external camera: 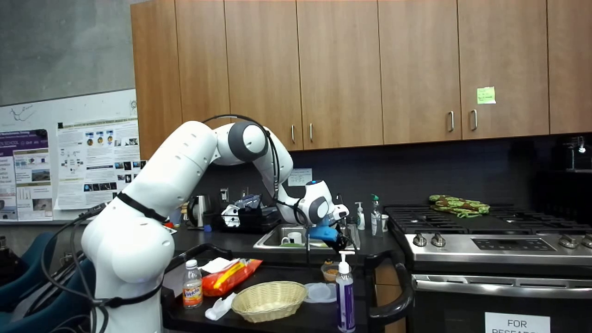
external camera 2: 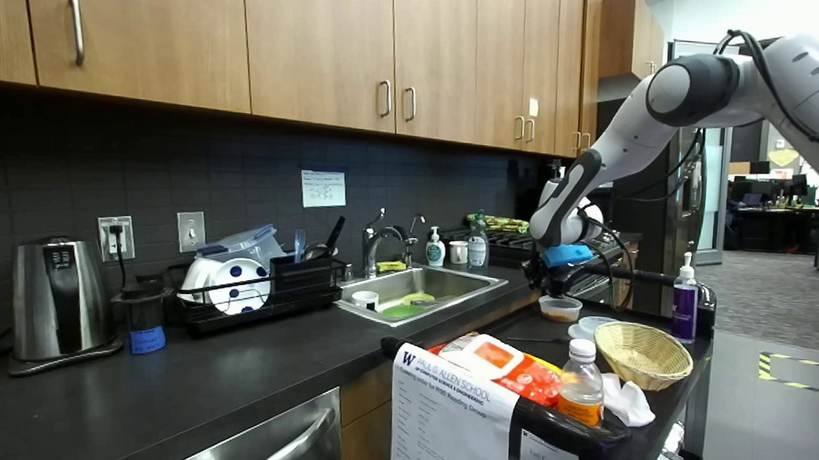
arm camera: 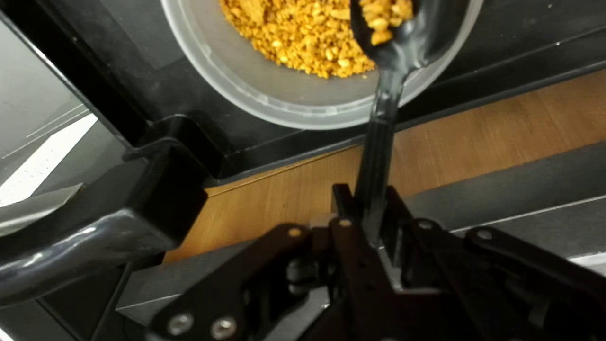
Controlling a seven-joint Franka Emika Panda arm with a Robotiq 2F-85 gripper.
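Gripper (arm camera: 369, 208) pinched nearly closed, and I have it clamped on the handle of a black spoon (arm camera: 381, 123). Going left to right in the wrist view: the cart's black handle (arm camera: 94, 232) sits at nine o'clock from my grip, then comes the translucent tub (arm camera: 284, 89) at eleven, orange crumbs (arm camera: 312, 38) inside. Next, the spoon itself, pointing to twelve over the tub, crumbs in its head; the stem crosses the tub's rim at five o'clock, and I can't tell whether they touch. Over to an exterior view, clock centred on the wicker basket (external camera: 268, 311): orange-labelled bottle (external camera: 192, 286) between nine and ten, crumpled napkin (external camera: 219, 308) at nine just beside the basket, red bag (external camera: 229, 279) at ten. Across it, flat pale plastic (external camera: 320, 292) near three, the tub at two, purple-labelled pump bottle (external camera: 345, 300) at three.
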